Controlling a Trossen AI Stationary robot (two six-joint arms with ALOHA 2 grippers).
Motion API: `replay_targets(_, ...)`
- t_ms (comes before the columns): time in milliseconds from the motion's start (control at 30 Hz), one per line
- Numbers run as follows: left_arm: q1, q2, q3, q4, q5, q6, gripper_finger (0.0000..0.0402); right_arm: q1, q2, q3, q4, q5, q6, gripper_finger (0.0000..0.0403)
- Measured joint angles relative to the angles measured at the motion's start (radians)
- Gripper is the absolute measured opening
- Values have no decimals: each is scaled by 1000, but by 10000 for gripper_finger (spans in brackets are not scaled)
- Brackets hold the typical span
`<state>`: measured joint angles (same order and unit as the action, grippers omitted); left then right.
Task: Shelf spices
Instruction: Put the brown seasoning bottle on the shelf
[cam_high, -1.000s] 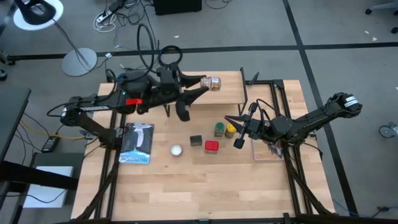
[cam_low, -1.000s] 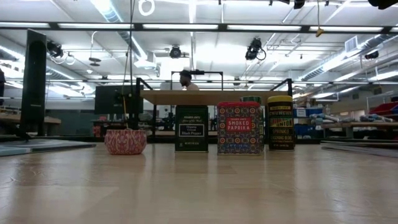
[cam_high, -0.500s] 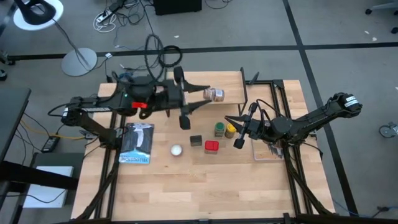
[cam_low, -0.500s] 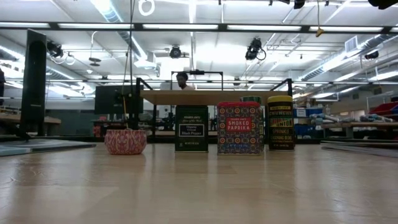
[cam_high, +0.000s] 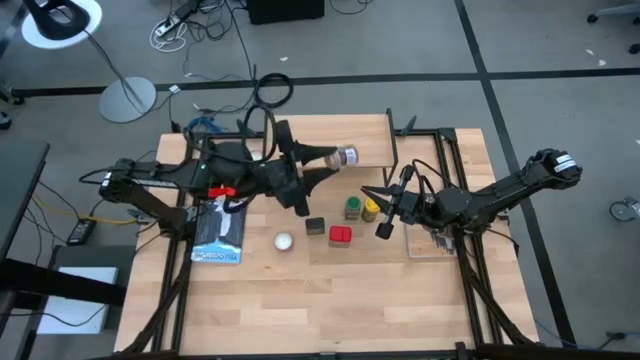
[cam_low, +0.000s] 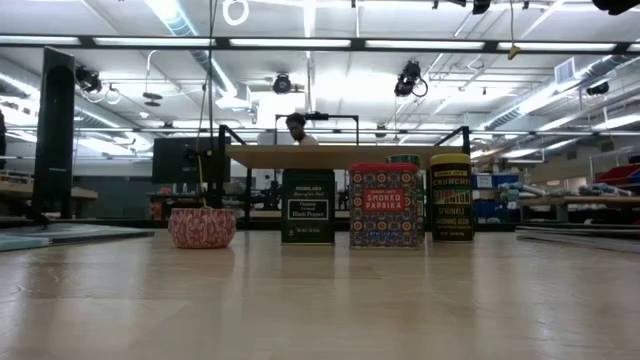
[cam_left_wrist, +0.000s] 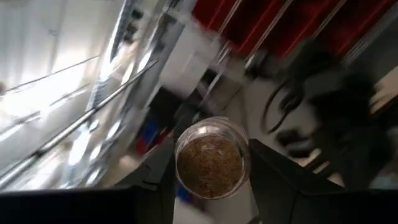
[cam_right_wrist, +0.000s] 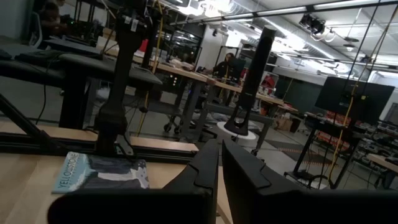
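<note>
1. Small brownish jar (cam_high: 346, 156): in the high view it lies on its side, pinched between the fingers of the left gripper (cam_high: 333, 161) above the front part of the shelf (cam_high: 370, 148). The black tin (cam_high: 316, 227), red tin (cam_high: 340, 236), green-capped jar (cam_high: 353, 208) and yellow jar (cam_high: 370, 210) stand on the tabletop (cam_high: 330, 290) in front of the shelf. The right gripper (cam_high: 378, 212), fingers pressed together, hangs well above the tabletop.
2. Low view: black tin (cam_low: 308, 207), red tin (cam_low: 385, 205) and yellow jar (cam_low: 451, 197) stand in a row before the shelf (cam_low: 340, 156); a patterned round disc (cam_low: 201, 227) sits nearby.
3. Left wrist view: the jar (cam_left_wrist: 211, 159) is clamped between both dark fingers (cam_left_wrist: 161, 171).
4. Right wrist view: the fingers (cam_right_wrist: 205, 171) touch; a book (cam_right_wrist: 99, 172) lies on the table.
</note>
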<state>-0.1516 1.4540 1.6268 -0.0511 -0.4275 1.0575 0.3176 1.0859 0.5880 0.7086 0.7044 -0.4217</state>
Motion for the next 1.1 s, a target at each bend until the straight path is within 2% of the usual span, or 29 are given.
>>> replay_targets(67,-1,0,0,31,-93,-38,154,0,0,0,0,0,0,22)
replay_targets(133,13,0,1,42,-186,-151,154,0,0,0,0,0,0,22)
replay_targets(300,69,-5,2,-58,-415,-430,154,0,0,0,0,0,0,22)
replay_targets(400,121,-5,2,-175,-451,-596,154,0,0,0,0,0,0,21)
replay_targets(467,165,-5,2,-266,-407,-710,154,0,0,0,0,0,0,21)
replay_targets(667,330,-2,2,-507,-153,-973,154,1,0,0,0,0,0,20)
replay_targets(767,402,1,2,-602,-72,-1010,154,1,0,0,0,0,0,19)
replay_targets(967,511,0,2,-668,59,-998,154,1,0,0,0,0,1,19)
replay_targets(1100,583,0,2,-712,107,-995,154,1,0,0,0,0,2,20)
